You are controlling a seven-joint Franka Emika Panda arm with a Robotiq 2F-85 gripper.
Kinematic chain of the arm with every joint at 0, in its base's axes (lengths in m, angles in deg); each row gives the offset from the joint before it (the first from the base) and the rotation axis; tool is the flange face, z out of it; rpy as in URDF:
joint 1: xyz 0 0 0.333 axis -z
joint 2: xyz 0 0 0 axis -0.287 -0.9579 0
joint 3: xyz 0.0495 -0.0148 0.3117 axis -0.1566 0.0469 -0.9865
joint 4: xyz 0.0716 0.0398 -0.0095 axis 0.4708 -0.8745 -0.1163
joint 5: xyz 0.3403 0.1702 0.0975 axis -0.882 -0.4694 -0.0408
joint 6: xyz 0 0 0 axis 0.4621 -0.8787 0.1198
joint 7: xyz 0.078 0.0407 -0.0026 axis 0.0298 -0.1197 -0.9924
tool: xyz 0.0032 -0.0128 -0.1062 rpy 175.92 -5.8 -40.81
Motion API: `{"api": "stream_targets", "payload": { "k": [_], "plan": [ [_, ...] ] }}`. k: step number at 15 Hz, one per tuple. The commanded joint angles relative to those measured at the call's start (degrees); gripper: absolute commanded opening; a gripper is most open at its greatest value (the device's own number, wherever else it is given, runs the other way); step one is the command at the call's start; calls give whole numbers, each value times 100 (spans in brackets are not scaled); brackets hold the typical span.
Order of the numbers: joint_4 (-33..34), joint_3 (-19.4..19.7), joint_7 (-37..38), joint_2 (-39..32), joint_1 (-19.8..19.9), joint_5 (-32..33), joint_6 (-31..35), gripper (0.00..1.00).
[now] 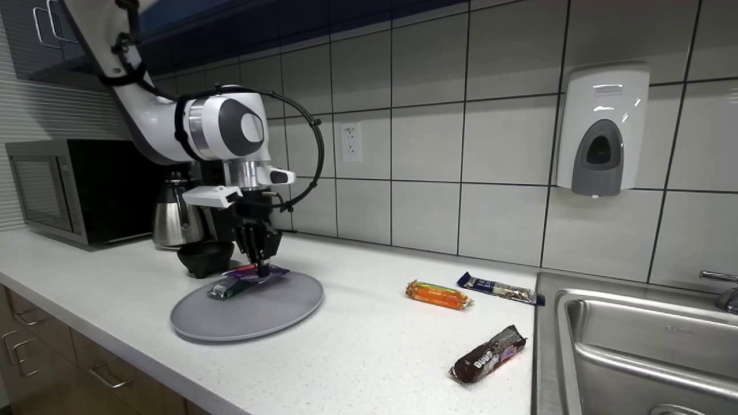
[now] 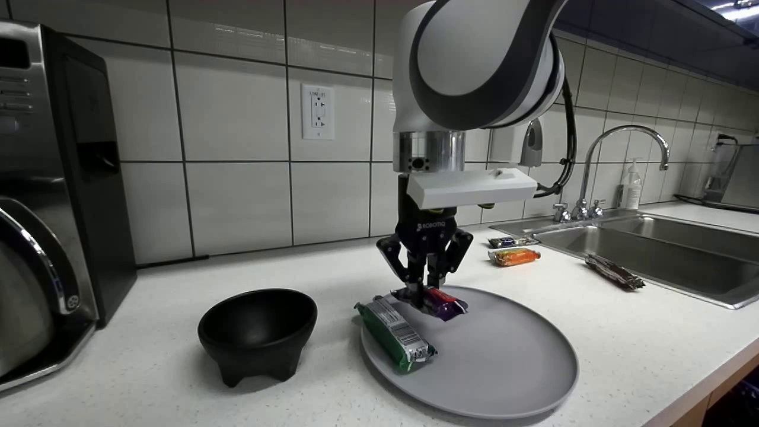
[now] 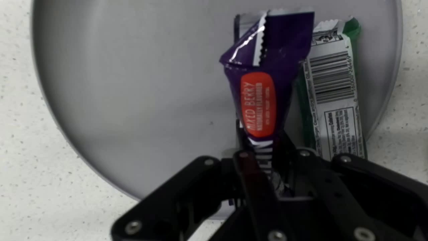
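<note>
My gripper (image 2: pixel 426 290) is shut on a purple snack bar with a red label, pinching the wrapper across its middle. In the wrist view the purple bar (image 3: pixel 258 103) sticks out past the fingers, and its other half is hidden beneath them. Under it lies a round grey plate (image 2: pixel 504 356); I cannot tell whether the bar touches it. A green bar with a silver back (image 3: pixel 334 87) rests on the plate close beside the purple one, barcode upward. In an exterior view the purple bar (image 1: pixel 279 271) partly overlaps the green bar (image 1: pixel 226 289).
Near the plate stands a black footed bowl (image 2: pixel 258 332). An orange bar (image 1: pixel 438 294), a blue bar (image 1: pixel 499 288) and a brown bar (image 1: pixel 489 354) lie toward the steel sink (image 1: pixel 646 346). A metal carafe (image 1: pixel 176 216) and a microwave (image 1: pixel 81 190) stand behind the bowl.
</note>
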Motion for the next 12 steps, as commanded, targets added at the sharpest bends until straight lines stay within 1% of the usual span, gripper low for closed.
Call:
{"api": "stream_targets", "payload": {
  "k": [1,4,5,6,8,12],
  "plan": [
    [-87,-68,-104,84,4,80,65,5],
    [-72,-69,-96,81,6,103,34,5],
    [-66,-68,-103,80,9,104,8,29],
    [-65,-66,-96,83,13,96,7,47],
    [-68,-62,-95,93,22,83,10,61],
    [-74,-40,-77,150,37,85,6,91]
  ]
}}
